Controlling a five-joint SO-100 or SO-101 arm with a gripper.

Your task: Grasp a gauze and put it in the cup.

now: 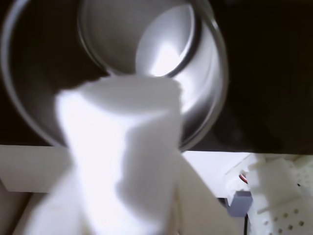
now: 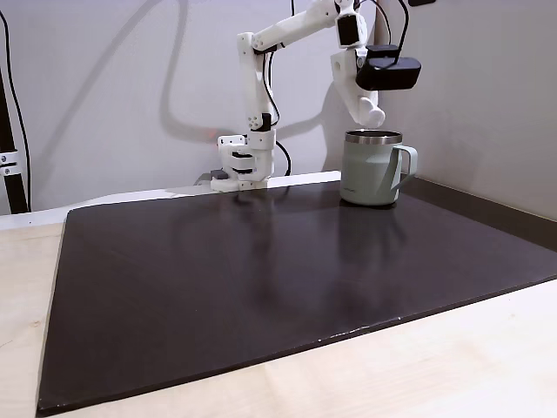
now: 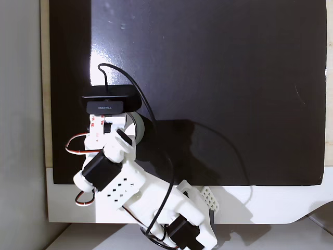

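The gauze [image 1: 122, 147], a white fabric roll, fills the middle of the wrist view, between my white gripper [image 1: 124, 196] fingers, which are opening. Its upper end overlaps the steel rim and shiny inside of the cup [image 1: 210, 73] right below it. From the side, in a fixed view, the gripper [image 2: 367, 109] hangs just above the sage-green cup [image 2: 370, 170], with the gauze's rounded end [image 2: 376, 114] poking out over the rim. From above, in a fixed view, the arm and its black webcam [image 3: 106, 104] hide most of the cup [image 3: 140, 127].
The cup stands at the back right of a dark mat [image 2: 261, 279] on a pale wooden table [image 2: 26, 287], in a fixed view. The arm's base [image 2: 244, 161] sits behind the mat near the wall. The cup's handle [image 2: 405, 165] points right.
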